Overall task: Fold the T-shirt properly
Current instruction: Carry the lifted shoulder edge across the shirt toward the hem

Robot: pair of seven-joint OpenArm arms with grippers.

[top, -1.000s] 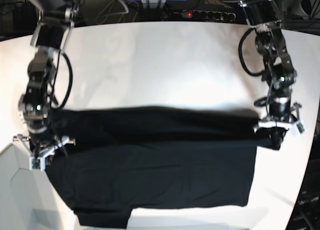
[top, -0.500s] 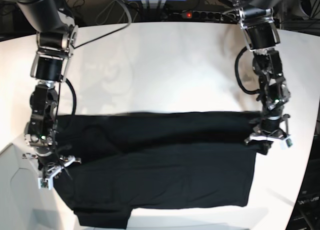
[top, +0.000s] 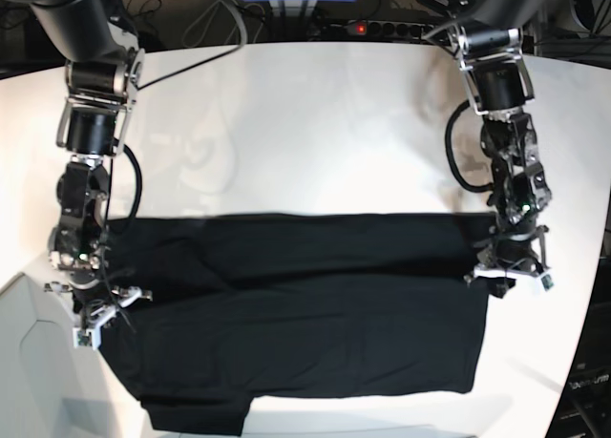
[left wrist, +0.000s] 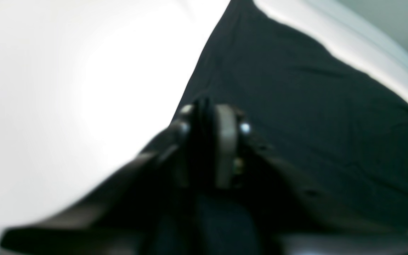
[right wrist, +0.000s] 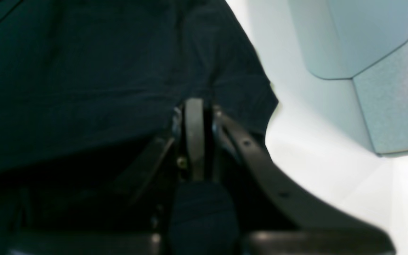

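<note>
Both grippers sit low at the two ends of the T-shirt (top: 296,314), which lies spread on the white table (top: 305,123). From the base view, the left gripper (top: 509,278) hangs at the shirt's edge on that view's right, and the right gripper (top: 98,316) is over the shirt's edge on that view's left.

Seen from the left wrist, the left gripper (left wrist: 209,117) shows its pale finger and dark finger close together with a thin dark slit between them. The picture is too blurred to tell if cloth is caught there, so I cannot tell whether it grips or is free. Black cloth runs off behind it toward the far table edge.

Seen from the right wrist, the right gripper (right wrist: 198,106) also has its fingers nearly together, right at a fold of the shirt (right wrist: 101,78). Whether cloth is pinched between them I cannot tell.

The shirt is plain black on the side that shows, with one band folded over along its far edge and a sleeve (top: 196,414) poking out at the near left corner.
</note>
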